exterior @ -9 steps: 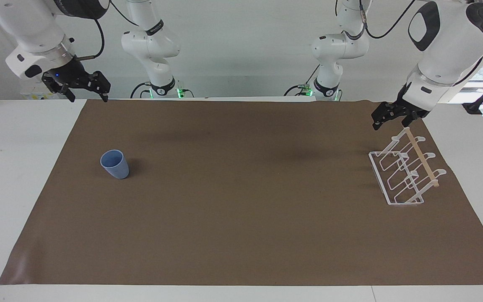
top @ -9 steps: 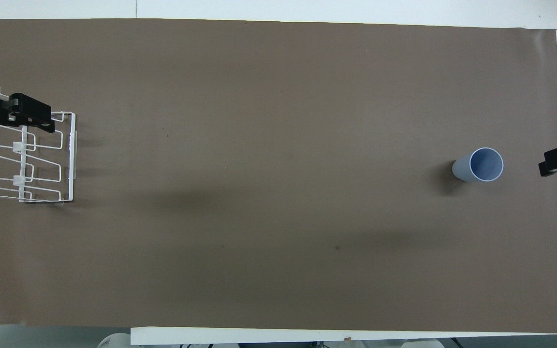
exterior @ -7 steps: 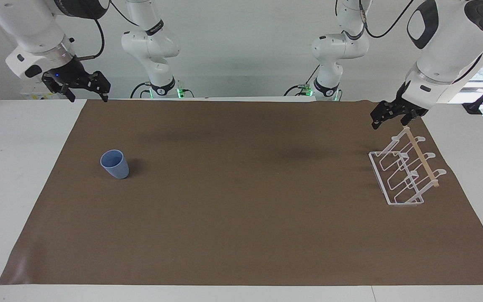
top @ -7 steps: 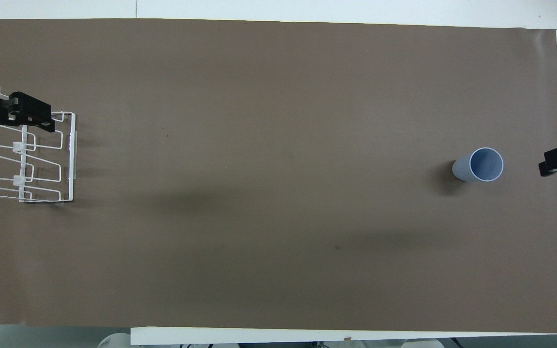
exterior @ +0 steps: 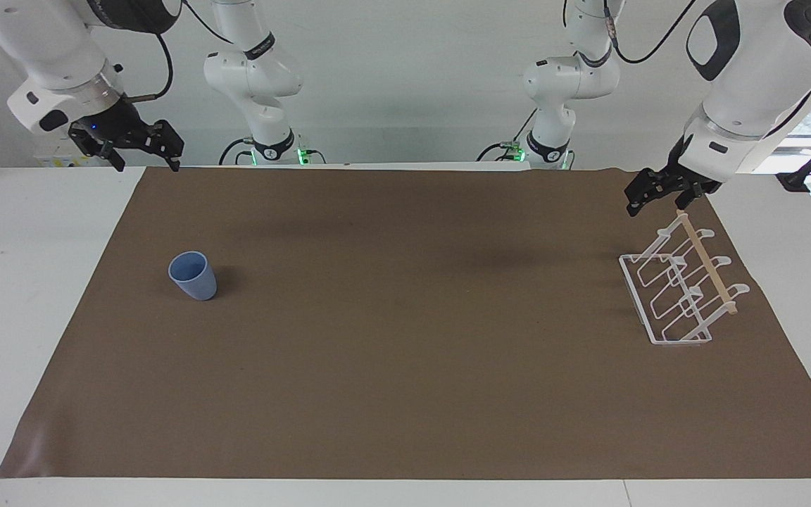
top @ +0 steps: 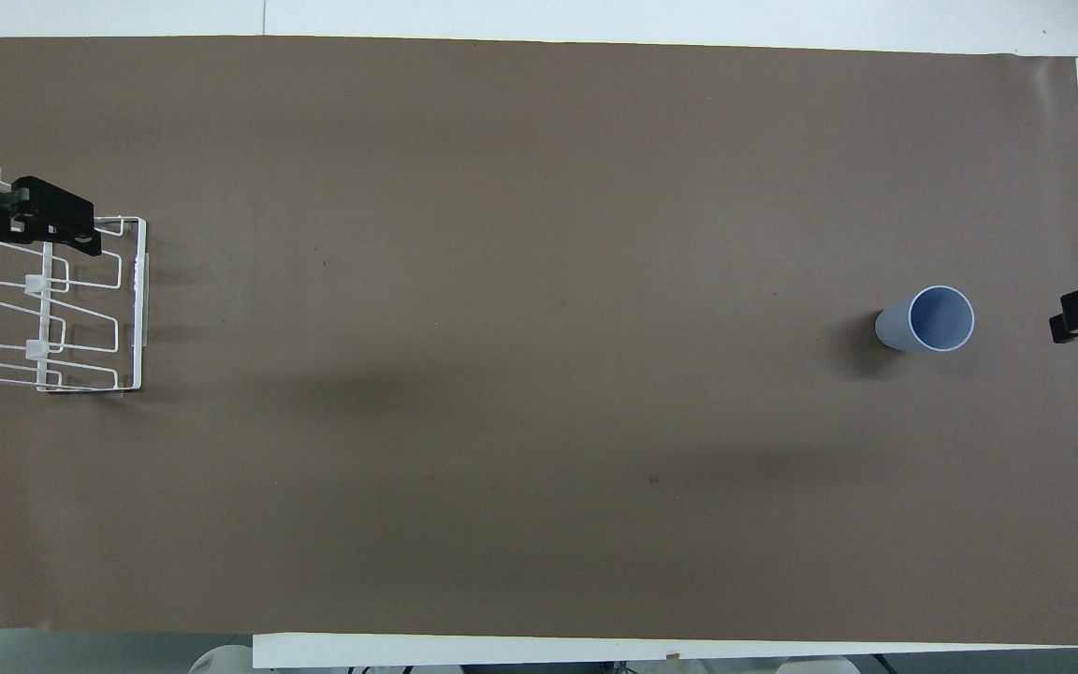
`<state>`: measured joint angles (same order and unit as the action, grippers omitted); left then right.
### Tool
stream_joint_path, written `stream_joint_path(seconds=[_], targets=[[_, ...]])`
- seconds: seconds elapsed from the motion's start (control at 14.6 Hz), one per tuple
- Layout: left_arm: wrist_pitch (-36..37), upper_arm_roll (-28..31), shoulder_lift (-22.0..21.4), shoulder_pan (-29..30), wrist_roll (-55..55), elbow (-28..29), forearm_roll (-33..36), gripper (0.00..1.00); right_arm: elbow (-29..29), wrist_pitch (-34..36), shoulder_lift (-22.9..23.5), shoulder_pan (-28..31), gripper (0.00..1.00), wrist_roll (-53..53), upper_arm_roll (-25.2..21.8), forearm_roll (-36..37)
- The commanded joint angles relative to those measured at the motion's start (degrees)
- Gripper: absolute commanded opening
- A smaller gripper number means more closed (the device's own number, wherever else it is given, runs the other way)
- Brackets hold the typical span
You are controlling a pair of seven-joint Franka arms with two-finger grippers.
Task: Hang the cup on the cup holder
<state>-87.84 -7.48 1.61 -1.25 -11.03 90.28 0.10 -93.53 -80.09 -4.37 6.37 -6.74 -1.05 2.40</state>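
Presently on the table: one cup (exterior: 193, 275), light blue, upright, mouth up, on the brown mat (exterior: 405, 366) toward the right arm's end. One cup holder (exterior: 680, 289), white wire with a wooden rod (exterior: 707, 265), toward the left arm's end, well apart from the cup. Right gripper (exterior: 143, 149): fingers released, empty, raised over the mat's edge; the nearer arm to the cup. Left gripper (exterior: 655, 195): fingers released, empty, over the holder's robot-side end. The overhead view shows the left gripper and only the right gripper's tip.
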Motion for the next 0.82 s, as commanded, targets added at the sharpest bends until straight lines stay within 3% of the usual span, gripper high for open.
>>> stream_joint_path(seconds=[0.0, 0.14, 0.34, 0.48, 0.75], targets=[[1.62, 0.18, 0.42, -0.77, -0.75, -1.07, 1.83, 1.0, -9.26, -9.42, -3.88, 2.15, 1.0, -2.05, 0.17, -0.99], [1.7, 0.18, 0.33, -0.77, -0.75, -0.98, 1.83, 1.0, -16.39, -17.17, -4.6, 2.6, 1.0, -3.01, 0.17, -1.08], [1.53, 0.1, 0.07, -0.77, -1.01, -0.45, 1.83, 1.0, -22.91, -27.46, -1.71, 3.12, 1.0, -8.09, 0.08, -1.08], [1.18, 0.1, -0.02, -0.86, -1.19, -0.01, 1.83, 1.0, -25.46, -33.35, 1.28, 4.7, 1.0, -10.4, 0.08, -1.08], [0.83, 0.1, -0.02, -0.78, -1.19, 0.08, 1.83, 1.0, -26.26, -38.55, 6.82, 6.55, 1.0, -12.95, 0.17, -1.26]])
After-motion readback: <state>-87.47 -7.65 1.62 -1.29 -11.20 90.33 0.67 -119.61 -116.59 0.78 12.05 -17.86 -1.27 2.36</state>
